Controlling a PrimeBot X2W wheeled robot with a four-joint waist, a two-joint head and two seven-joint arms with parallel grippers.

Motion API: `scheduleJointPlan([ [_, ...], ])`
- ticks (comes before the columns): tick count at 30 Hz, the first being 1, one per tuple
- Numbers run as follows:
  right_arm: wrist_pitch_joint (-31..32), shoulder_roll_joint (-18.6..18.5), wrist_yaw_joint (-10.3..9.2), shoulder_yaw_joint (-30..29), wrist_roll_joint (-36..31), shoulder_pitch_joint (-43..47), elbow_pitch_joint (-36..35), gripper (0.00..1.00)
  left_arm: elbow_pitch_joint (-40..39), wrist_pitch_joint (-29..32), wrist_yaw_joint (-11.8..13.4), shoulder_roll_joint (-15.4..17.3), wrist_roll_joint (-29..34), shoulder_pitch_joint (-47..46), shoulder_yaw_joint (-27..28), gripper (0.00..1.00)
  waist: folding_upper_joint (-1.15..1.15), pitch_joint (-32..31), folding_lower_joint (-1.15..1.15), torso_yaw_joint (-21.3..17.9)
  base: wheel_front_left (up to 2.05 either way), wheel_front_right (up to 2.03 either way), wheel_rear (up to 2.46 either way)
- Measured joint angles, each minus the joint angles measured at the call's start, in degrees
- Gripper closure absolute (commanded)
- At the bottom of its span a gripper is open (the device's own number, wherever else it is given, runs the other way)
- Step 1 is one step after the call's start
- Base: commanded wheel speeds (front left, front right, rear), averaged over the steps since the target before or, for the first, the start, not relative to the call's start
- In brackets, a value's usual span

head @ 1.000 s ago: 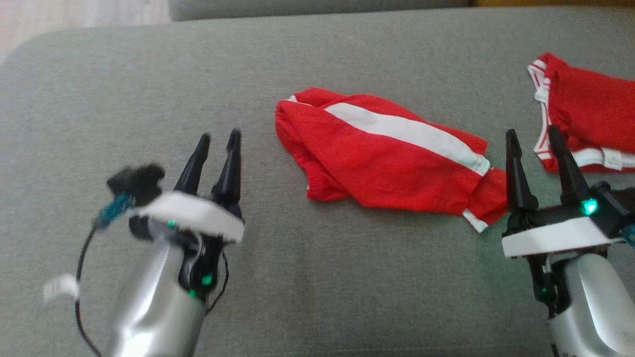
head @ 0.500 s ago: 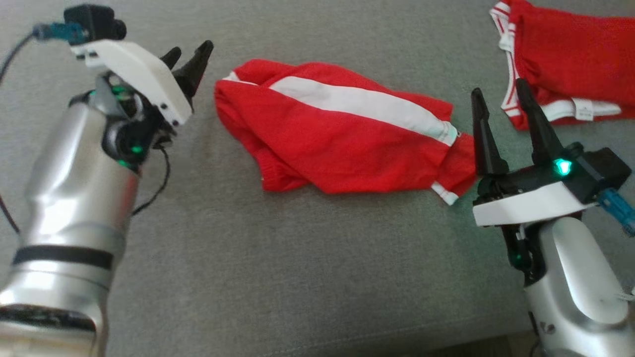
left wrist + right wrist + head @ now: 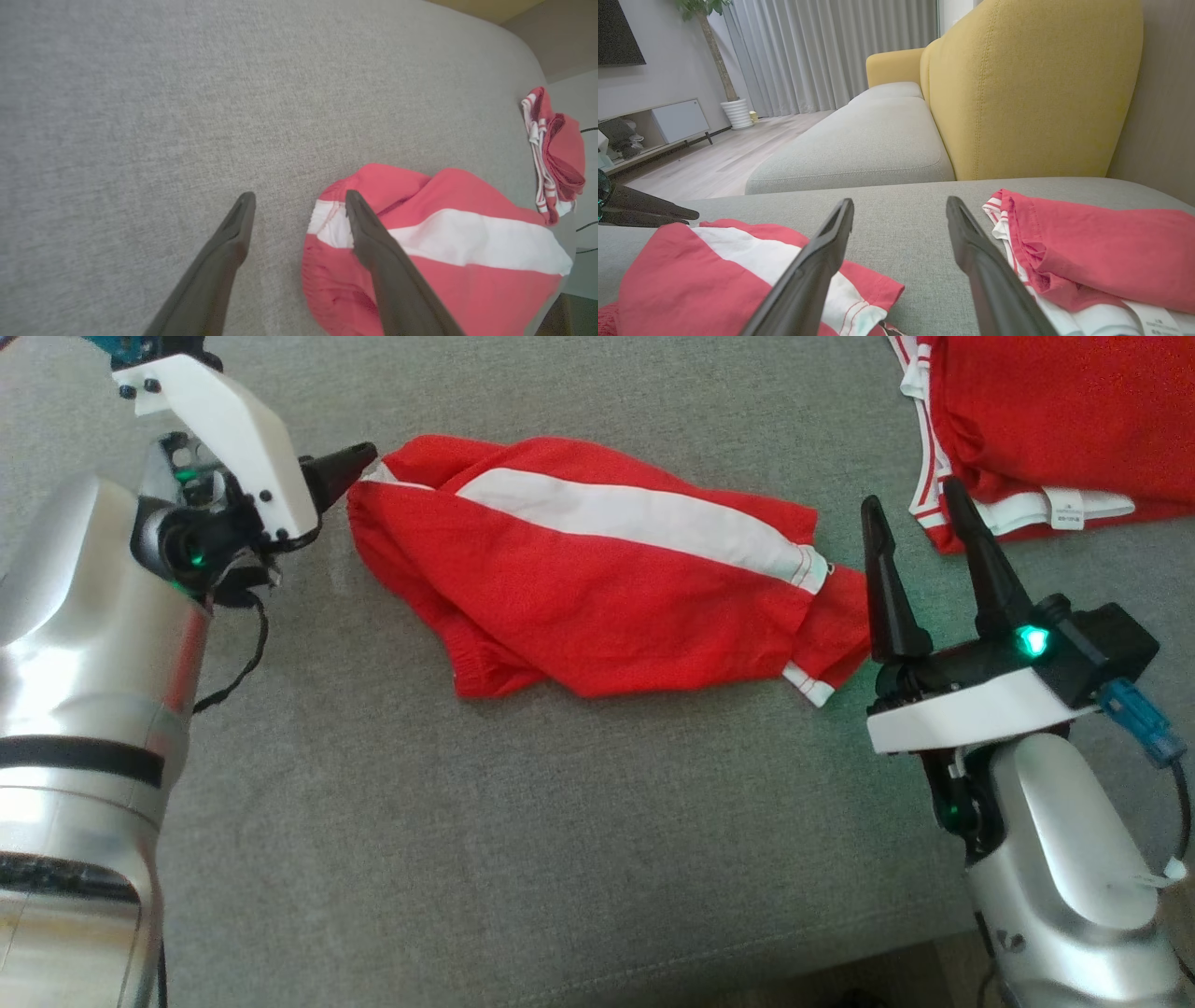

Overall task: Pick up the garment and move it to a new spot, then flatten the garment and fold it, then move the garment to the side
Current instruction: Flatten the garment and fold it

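The crumpled red garment (image 3: 597,588) lies on the grey cushion (image 3: 560,821). We bracket it: left gripper (image 3: 299,200) at its 9 o'clock end, fingers spread astride the hem, right gripper (image 3: 913,495) at 3 o'clock, fingers likewise apart, probably so both ends lift together.

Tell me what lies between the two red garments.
Bare grey cushion, in the right wrist view; in the head view the open right gripper stands there too.
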Motion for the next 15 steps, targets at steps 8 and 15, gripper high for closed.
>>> scheduleJointPlan([
  [8, 0.0, 0.3, 0.0, -0.2, 0.0, -1.1, -0.1, 0.0, -1.2, 5.4, 0.0, 0.9, -1.5, -0.4, -3.2, 0.0, 0.0, 0.8, 0.0, -0.5, 0.0, 0.0, 0.0],
  [15, 0.0, 0.4, 0.0, -0.6, 0.0, -1.1, -0.1, 0.0, -3.7, 6.7, 0.0, 2.4, -3.9, -0.4, -5.0, 0.0, 0.0, 1.3, 0.0, -0.5, 0.0, 0.0, 0.0],
])
